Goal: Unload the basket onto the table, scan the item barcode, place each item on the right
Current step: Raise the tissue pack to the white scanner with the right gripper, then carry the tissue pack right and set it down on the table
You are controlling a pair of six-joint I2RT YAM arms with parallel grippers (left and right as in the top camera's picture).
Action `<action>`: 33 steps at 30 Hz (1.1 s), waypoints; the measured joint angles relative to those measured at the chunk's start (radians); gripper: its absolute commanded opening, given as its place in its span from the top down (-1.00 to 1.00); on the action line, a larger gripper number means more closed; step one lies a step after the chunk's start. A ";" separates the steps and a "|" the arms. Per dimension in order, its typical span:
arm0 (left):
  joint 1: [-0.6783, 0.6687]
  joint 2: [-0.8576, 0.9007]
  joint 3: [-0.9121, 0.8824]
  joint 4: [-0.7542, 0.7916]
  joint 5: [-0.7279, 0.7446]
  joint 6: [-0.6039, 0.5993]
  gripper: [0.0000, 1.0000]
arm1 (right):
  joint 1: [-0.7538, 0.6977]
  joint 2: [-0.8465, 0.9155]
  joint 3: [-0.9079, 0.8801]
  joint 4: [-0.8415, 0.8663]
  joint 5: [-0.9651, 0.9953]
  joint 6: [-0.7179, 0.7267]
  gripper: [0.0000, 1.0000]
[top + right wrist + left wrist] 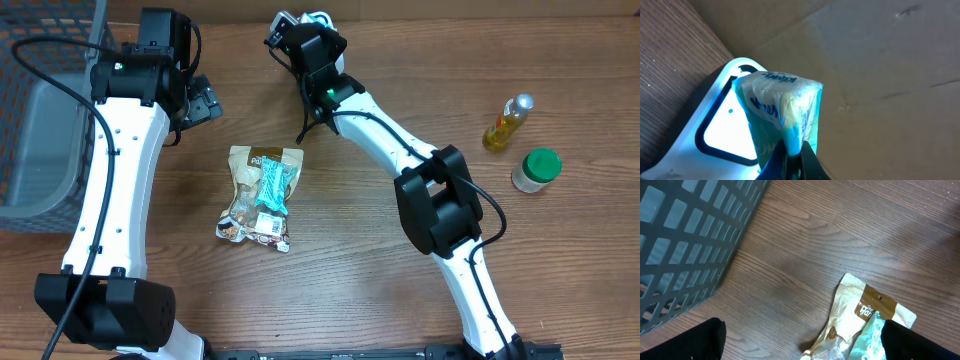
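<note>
Right gripper (792,156): jaws pinched shut on Kleenex tissue pack (782,107), held in front of the lit scanner (720,125) at far table (360,270) edge. Left gripper (205,102): jaws spread wide, empty, above the table between snack bag (258,195) and basket (40,120).

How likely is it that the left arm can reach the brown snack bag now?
Probably yes: the open left gripper hovers close to the brown snack bag, and nothing lies between them.

I work at a mock shop checkout, a lab rig: a wood-grain bench (350,280), groceries around the snack bag (258,195), a grey basket (40,130) to its left, an oil bottle (505,122) and a green-lidded jar (537,168) to its right, and a lit scanner (725,130) beyond it against cardboard (880,65).
</note>
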 measured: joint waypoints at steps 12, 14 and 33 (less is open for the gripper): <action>0.000 0.000 0.000 0.000 0.000 0.000 -0.99 | 0.000 -0.005 -0.001 -0.045 0.007 0.085 0.93; 0.000 0.000 0.000 0.000 0.000 0.000 -1.00 | 0.000 -0.039 -0.005 -0.109 0.010 0.125 0.93; 0.000 0.000 0.000 0.000 0.000 0.000 -0.99 | -0.206 -0.591 -0.032 -1.508 -0.266 0.955 0.92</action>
